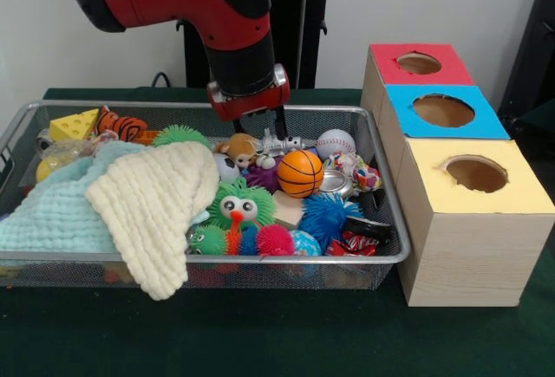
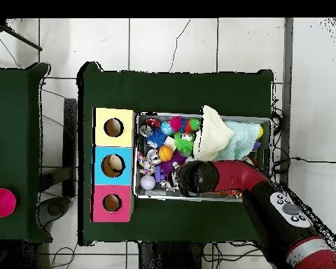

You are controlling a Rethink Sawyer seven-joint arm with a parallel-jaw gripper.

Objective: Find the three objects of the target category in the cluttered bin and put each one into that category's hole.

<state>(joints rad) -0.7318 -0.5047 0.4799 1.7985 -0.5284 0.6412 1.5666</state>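
Observation:
The silver mesh bin (image 1: 260, 258) is full of toys and also shows in the overhead view (image 2: 199, 199). My gripper (image 1: 258, 127) hangs open and empty over the bin's far side. It is just above a brown monkey plush (image 1: 238, 146) with a tan face. An orange striped tiger plush (image 1: 123, 125) lies at the bin's back left. The red-topped hole (image 1: 419, 63) is in the farthest box on the right and also shows in the overhead view (image 2: 112, 203). In the overhead view the arm's wrist (image 2: 192, 178) hides the gripper.
A cream cloth (image 1: 156, 204) and a teal cloth (image 1: 52, 208) cover the bin's left half. An orange basketball (image 1: 300, 172), a baseball (image 1: 335, 143), a green spiky toy with eyes (image 1: 238, 206) and other spiky balls fill the right half. Blue-topped (image 1: 443, 110) and yellow-topped (image 1: 475, 173) holes sit nearer.

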